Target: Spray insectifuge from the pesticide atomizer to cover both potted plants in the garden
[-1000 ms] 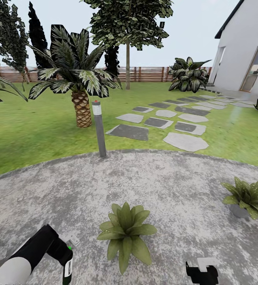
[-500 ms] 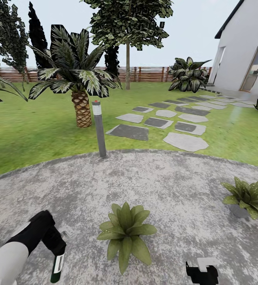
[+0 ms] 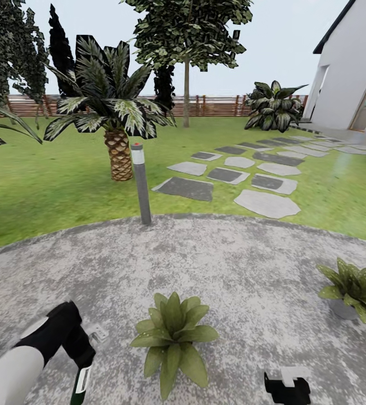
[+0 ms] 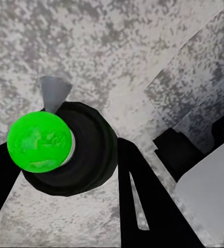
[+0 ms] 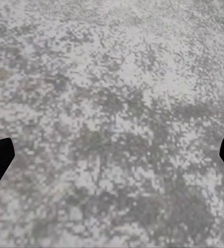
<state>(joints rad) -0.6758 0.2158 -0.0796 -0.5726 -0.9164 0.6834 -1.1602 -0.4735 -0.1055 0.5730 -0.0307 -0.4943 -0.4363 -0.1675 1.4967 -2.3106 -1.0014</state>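
Observation:
My left gripper is shut on the pesticide atomizer, a small dark bottle with a pale label, low at the left over the paving. In the left wrist view the atomizer shows a bright green top between the dark fingers. One potted plant stands just right of it, apart from the bottle. The other potted plant, in a grey pot, sits at the right edge with pale specks on its leaves. My right gripper is open over bare paving, its gripper holding nothing.
A grey lamp post with a red cap stands at the paving's far edge. Behind it are a palm, lawn, stepping stones, a wooden fence and a white house at the right.
The left gripper swung left with the atomizer, tilting it. The head view then shifted, so both plants sit a little lower in the picture.

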